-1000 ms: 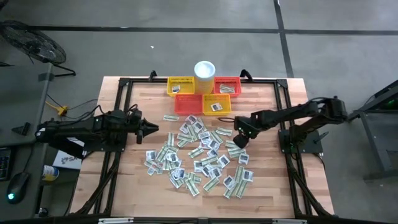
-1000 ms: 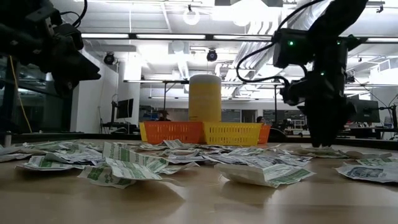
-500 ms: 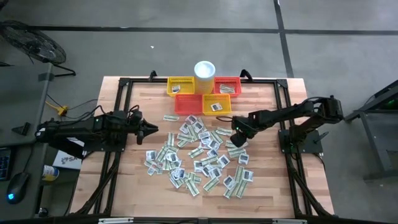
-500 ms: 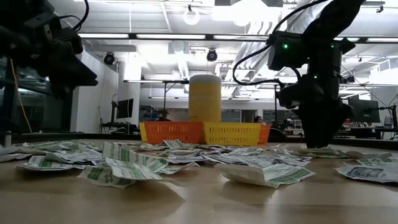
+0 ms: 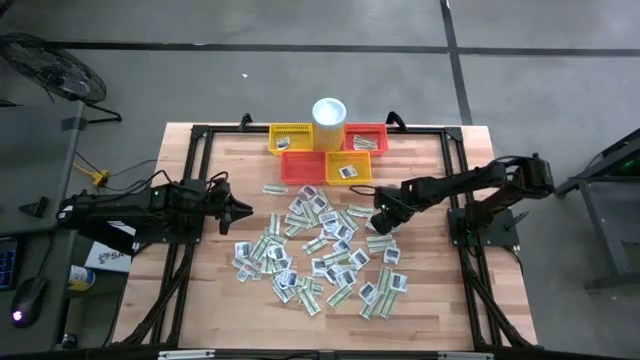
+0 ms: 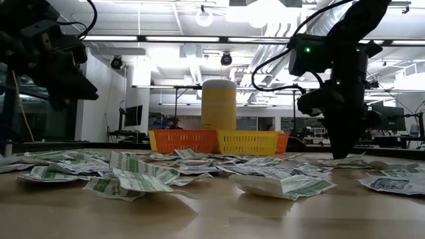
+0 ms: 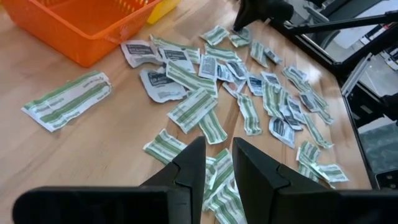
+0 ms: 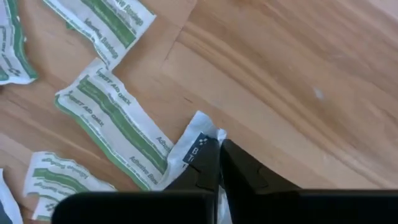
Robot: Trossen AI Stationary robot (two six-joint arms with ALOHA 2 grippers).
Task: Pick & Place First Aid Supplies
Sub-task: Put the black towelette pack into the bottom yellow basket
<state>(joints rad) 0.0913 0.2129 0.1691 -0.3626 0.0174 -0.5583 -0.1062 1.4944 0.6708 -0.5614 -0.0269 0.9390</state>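
Note:
The first aid supplies (image 5: 320,245) lie scattered flat on the middle of the wooden table, white and green-striped sachets, some overlapping. My right gripper (image 5: 380,222) points down at the pile's right edge and is shut on a small white sachet (image 8: 198,144); in the low view the right gripper (image 6: 345,151) reaches down to the sachets. My left gripper (image 5: 246,209) hovers left of the pile, above the table. Its fingers (image 7: 193,167) stand slightly open with nothing between them. My right gripper (image 8: 219,155) pinches the end of a white sachet with dark print (image 8: 200,138) between its two fingertips. The fingers come from above, pointing down. The sachet lies on the wood next to a green-striped sachet (image 8: 112,118); the fingers hide the rest of it.
At the table's far side stand two yellow baskets (image 5: 291,138) (image 5: 348,168), two red-orange ones (image 5: 366,138) (image 5: 303,167) and a yellow tub with a white lid (image 5: 329,111); some baskets hold sachets. Black frame rails (image 5: 190,180) run along the table's edges. Bare wood shows near the front edge.
My right gripper has shut its fingers from wide open onto a sachet at the pile's right edge, staying in place over it. My left gripper has tipped a little further downward without moving away.

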